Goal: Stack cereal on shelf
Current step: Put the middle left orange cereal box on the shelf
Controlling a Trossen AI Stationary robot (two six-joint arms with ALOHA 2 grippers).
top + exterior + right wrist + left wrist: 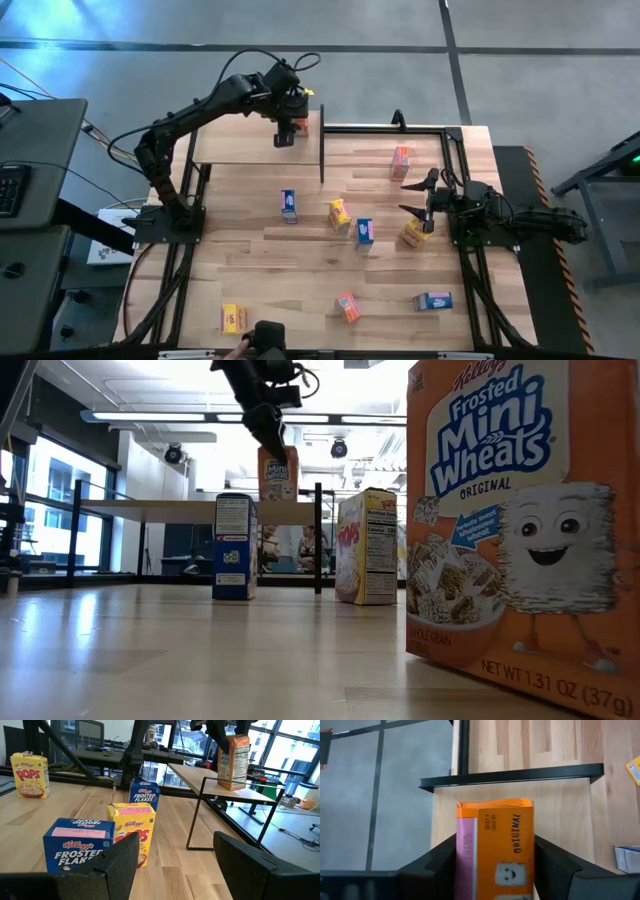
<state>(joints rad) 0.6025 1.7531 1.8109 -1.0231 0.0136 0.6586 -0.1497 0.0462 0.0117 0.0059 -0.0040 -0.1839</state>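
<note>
An orange cereal box (495,850) stands upright on its bottom at the right end of the light-wood shelf (260,148), near the shelf's black end rail (510,774). My left gripper (285,135) reaches down over it from above, open. Its two dark fingers (440,860) stand close beside the box's two broad faces. In the low view the gripper (268,430) hovers just above the box (280,472). My right gripper (415,198) waits open at the table's right edge, level, holding nothing.
Loose cereal boxes stand on the tabletop: blue (289,205), yellow (339,213), blue (364,231), yellow (415,233), orange (400,162), orange (347,307), blue (433,301), yellow (232,318). The shelf's left part (170,510) is bare.
</note>
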